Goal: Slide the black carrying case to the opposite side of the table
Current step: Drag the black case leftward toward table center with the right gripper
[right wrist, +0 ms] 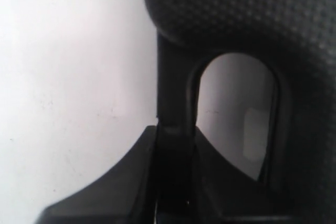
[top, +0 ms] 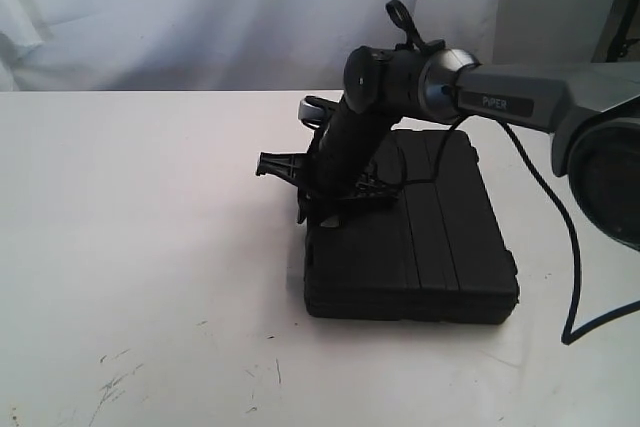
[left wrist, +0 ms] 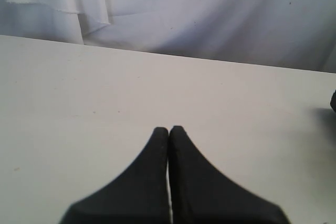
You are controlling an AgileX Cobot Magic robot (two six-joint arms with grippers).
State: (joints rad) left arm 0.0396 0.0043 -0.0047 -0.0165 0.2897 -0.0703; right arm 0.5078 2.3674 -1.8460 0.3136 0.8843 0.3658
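Exterior view: a broad white desk [top: 130, 247] fills the scene from left to right, and behind its far edge hangs a creased white cloth backdrop [top: 200, 7]. The desk surface is mostly plain, with faint dark scuffs and scratches [top: 115, 382] in the near left part. The black carrying case [top: 420, 237] lies flat on the desk, right of the middle, its ribbed lid facing up and its left side roughly at the centre of the scene. The grey right arm [top: 500, 102] reaches in from the right above the case and bends down to the case's left side, where the right tool [top: 322, 209] meets it. A black cable [top: 560, 237] loops from the arm down over the desk to the right of the case. Seen from the right wrist camera, the right tool [right wrist: 176, 135] is clenched on the bar of the case's handle [right wrist: 176, 93]: a finger [right wrist: 121, 182] sits on each side of the bar, touching it, and white desk shows through the handle opening, beside the pebbled black shell. Seen from the left wrist camera, the left tool [left wrist: 168, 129] is clenched with its two fingertips pressed together and nothing between them, hanging above bare white desk, with the folded cloth beyond the far edge. The left arm does not show in the exterior view.
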